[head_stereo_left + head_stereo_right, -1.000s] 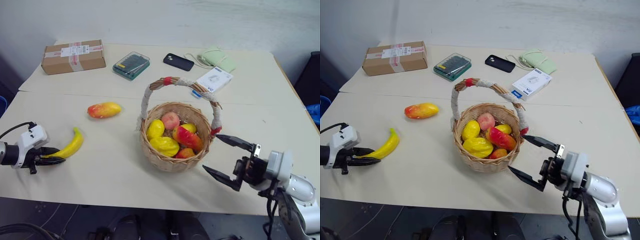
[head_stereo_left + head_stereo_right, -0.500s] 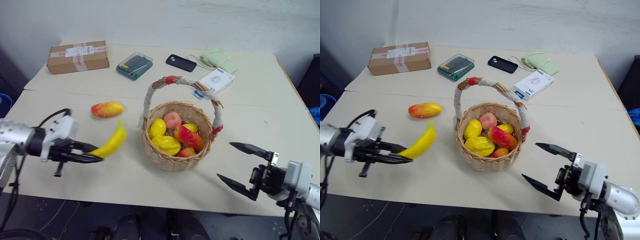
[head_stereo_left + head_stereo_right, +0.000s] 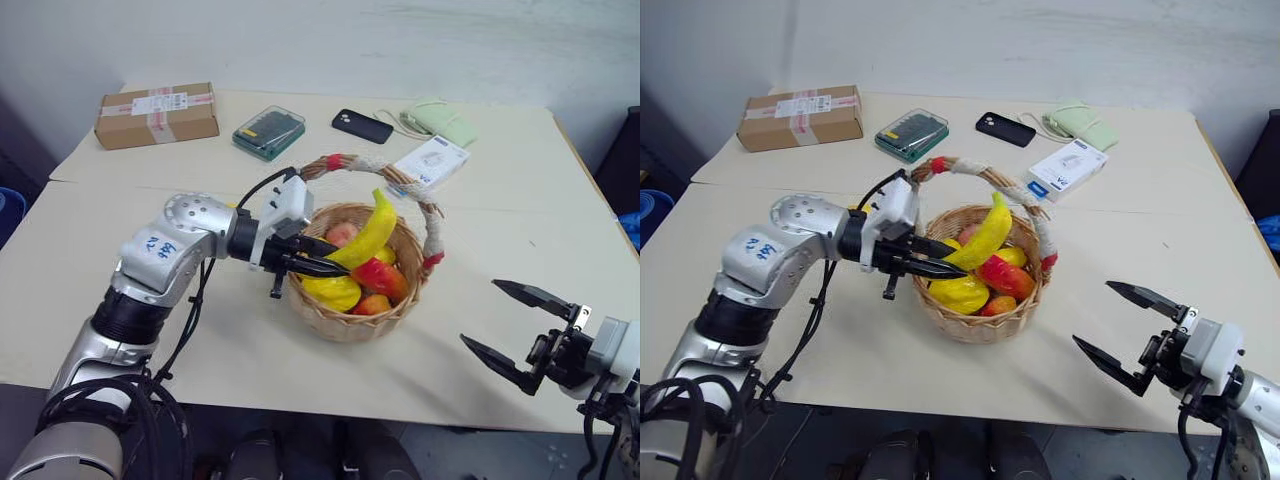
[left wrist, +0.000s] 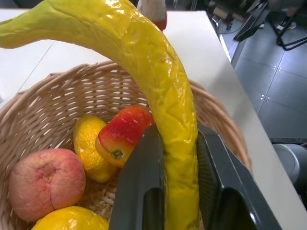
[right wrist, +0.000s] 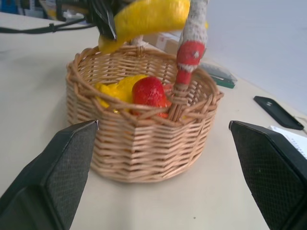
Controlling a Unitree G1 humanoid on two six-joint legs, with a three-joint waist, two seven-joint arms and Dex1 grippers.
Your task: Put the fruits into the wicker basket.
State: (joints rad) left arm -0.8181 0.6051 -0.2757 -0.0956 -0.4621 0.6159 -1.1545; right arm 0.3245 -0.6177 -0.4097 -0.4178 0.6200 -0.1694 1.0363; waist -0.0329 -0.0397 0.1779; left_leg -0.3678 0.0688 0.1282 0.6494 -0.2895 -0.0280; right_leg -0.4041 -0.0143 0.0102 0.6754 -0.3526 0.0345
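Left pincer (image 3: 318, 264) clamped on banana (image 3: 366, 232) over wicker basket (image 3: 350, 318); right pincer (image 3: 520, 325) apart, level, beside it.

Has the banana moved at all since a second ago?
Yes. The banana, then lying on the table far left of the wicker basket, now hangs over the basket's fruit, gripped by the left gripper.

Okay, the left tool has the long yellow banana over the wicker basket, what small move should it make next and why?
Probably open the left tool and let go. The long curved yellow banana sits pinched between its fingers, angled up above the fruits already inside the round woven wicker basket, under the arched handle. It should drop onto that pile. The open right tool stands apart from the basket.
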